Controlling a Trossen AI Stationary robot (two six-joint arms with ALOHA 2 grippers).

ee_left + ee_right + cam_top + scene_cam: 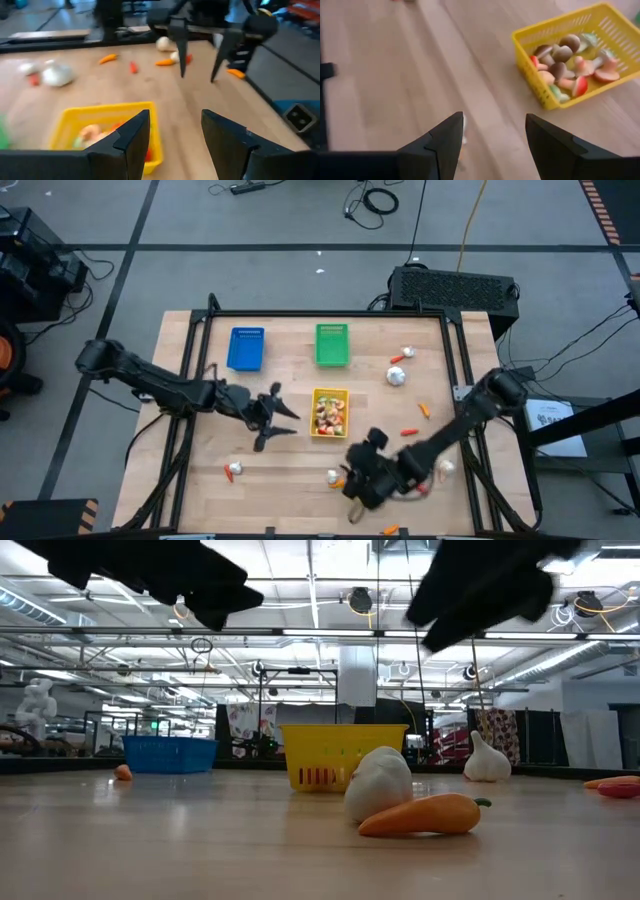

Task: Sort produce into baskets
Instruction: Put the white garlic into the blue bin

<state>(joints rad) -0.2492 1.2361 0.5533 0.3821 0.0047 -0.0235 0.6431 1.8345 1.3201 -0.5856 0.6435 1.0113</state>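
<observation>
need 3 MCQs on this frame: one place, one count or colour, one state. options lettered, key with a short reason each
1. Where is the yellow basket?
A. Between the two grippers, below the green basket
B. Left of the blue basket
C. At the table's far right edge

2. How many baskets hold produce?
A. Three
B. One
C. None

3. How do the right gripper's fingers stand?
A. Shut on a carrot
B. Shut on a garlic bulb
C. Open, holding nothing

Key:
1 A: the high view shows it mid-table, the left gripper on one side and the right gripper on the other.
2 B: only the yellow one holds pieces; blue and green look bare.
3 C: the right wrist view shows bare wood between the spread fingers.
</observation>
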